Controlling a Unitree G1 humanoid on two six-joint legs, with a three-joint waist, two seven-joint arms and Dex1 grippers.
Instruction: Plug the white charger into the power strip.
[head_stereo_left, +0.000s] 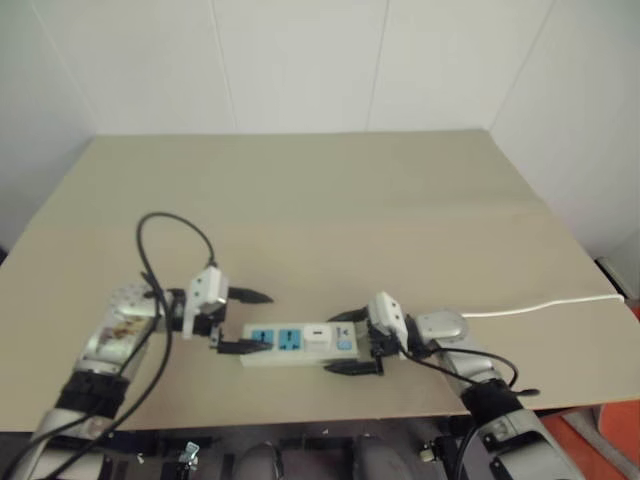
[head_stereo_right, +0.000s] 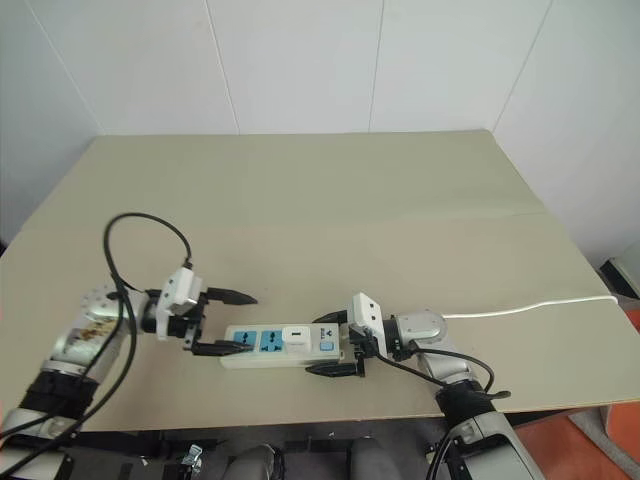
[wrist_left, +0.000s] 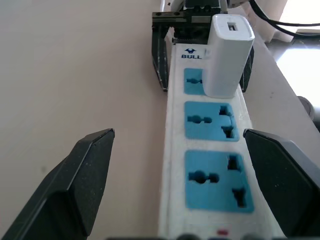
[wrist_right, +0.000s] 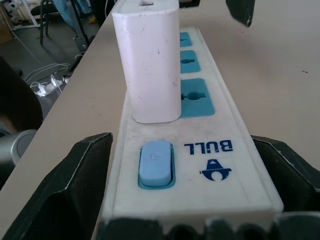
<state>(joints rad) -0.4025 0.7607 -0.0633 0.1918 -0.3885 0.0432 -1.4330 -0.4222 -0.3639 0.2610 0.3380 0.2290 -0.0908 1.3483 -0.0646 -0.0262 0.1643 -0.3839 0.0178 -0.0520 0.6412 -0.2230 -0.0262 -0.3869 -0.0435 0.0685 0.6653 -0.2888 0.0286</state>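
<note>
The power strip (head_stereo_left: 290, 345) lies flat near the table's front edge, its blue sockets facing up. The white charger (head_stereo_left: 317, 335) stands upright in the socket nearest the blue switch (wrist_right: 156, 162); the other two sockets (wrist_left: 212, 120) are bare. My left gripper (head_stereo_left: 248, 321) is open at the strip's left end, one finger on each side of it and neither touching it. My right gripper (head_stereo_left: 348, 342) is open around the switch end, its fingers (wrist_right: 85, 170) flanking the strip's sides close by. Nothing holds the charger (wrist_left: 227, 50).
The strip's thin white cord (head_stereo_left: 540, 305) runs right across the table to its right edge. A black cable loop (head_stereo_left: 170, 225) arches above my left wrist. The tan table (head_stereo_left: 330, 200) stretches bare behind the strip up to white walls.
</note>
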